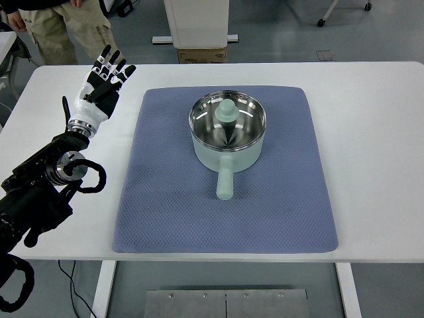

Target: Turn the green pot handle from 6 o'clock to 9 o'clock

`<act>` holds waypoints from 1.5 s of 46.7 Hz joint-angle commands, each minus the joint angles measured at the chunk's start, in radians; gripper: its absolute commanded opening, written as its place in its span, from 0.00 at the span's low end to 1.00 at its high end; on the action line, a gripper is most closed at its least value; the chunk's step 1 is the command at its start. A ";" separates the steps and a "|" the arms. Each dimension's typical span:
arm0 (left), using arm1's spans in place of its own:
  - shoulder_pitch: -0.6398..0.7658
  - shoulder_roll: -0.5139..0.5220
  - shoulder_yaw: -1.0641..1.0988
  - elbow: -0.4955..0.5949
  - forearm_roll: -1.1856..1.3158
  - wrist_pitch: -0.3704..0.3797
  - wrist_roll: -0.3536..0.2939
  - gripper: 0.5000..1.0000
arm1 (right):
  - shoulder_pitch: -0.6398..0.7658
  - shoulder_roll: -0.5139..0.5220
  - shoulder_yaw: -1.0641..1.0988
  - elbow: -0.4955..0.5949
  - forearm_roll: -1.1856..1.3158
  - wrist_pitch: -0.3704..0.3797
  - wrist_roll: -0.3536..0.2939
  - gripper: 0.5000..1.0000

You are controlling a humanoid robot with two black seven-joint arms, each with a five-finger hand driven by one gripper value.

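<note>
The left hand (105,81) hovers with fingers spread, holding nothing, over the white table (371,132). Well to its right, the green pot (227,131) sits on the blue mat (165,199), handle (225,183) pointing toward the robot.

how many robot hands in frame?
1. The left hand is over the white table, left of the blue mat, fingers spread, holding nothing, well clear of the green pot. The right hand is out of view.
</note>
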 commanded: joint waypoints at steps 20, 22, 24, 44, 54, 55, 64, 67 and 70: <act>-0.003 0.000 0.000 -0.012 0.000 0.003 -0.001 1.00 | 0.000 0.000 0.000 0.000 0.000 0.000 0.000 1.00; -0.003 0.000 0.000 -0.012 0.000 0.001 -0.001 1.00 | 0.000 0.000 0.000 0.000 0.000 0.000 0.000 1.00; -0.003 0.000 0.000 -0.012 0.000 0.003 -0.001 1.00 | 0.000 0.000 0.000 0.000 0.000 0.000 0.000 1.00; -0.003 -0.002 0.000 -0.012 0.000 0.003 -0.001 1.00 | 0.000 0.000 0.000 0.000 0.000 0.000 0.000 1.00; -0.005 0.000 0.000 -0.012 0.000 0.001 -0.001 1.00 | 0.000 0.000 0.000 0.000 0.000 0.000 0.000 1.00; -0.003 0.000 0.000 -0.012 0.002 0.001 -0.001 1.00 | 0.000 0.000 0.000 0.000 0.000 0.000 0.000 1.00; -0.003 0.008 0.000 -0.030 0.003 -0.003 -0.001 1.00 | 0.000 0.000 0.000 0.000 0.000 0.000 0.000 1.00; -0.003 0.011 0.000 -0.055 0.009 -0.002 -0.001 1.00 | 0.000 0.000 0.000 0.000 0.000 0.000 0.000 1.00; -0.002 0.018 0.000 -0.075 0.014 -0.002 0.001 1.00 | 0.000 0.000 0.000 0.000 0.000 0.000 0.000 1.00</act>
